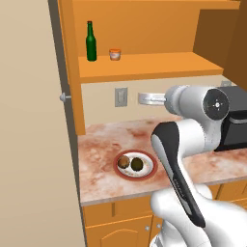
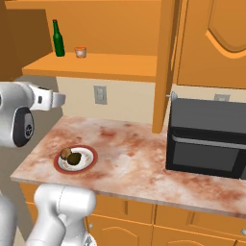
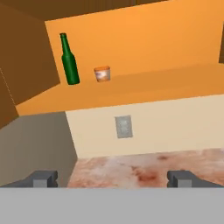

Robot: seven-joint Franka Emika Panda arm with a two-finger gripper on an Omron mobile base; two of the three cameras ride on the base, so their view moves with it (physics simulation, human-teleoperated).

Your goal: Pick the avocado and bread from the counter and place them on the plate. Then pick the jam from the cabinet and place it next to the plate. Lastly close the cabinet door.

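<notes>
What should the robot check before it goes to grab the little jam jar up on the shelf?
1. Avocado and bread on the plate: ok.
2. End effector open and holding nothing: ok.
3. Cabinet door open, shelf reachable: ok.
4. Jam standing upright on the shelf: ok.
5. Green bottle stands apart from the jam, though close beside it: ok, but take care.
6. Bare counter beside the plate for the jam: ok.

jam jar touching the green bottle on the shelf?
Apart. The hand view shows the jam standing to the side of the green bottle with bare orange shelf between them; the left base view shows the same gap.
</notes>
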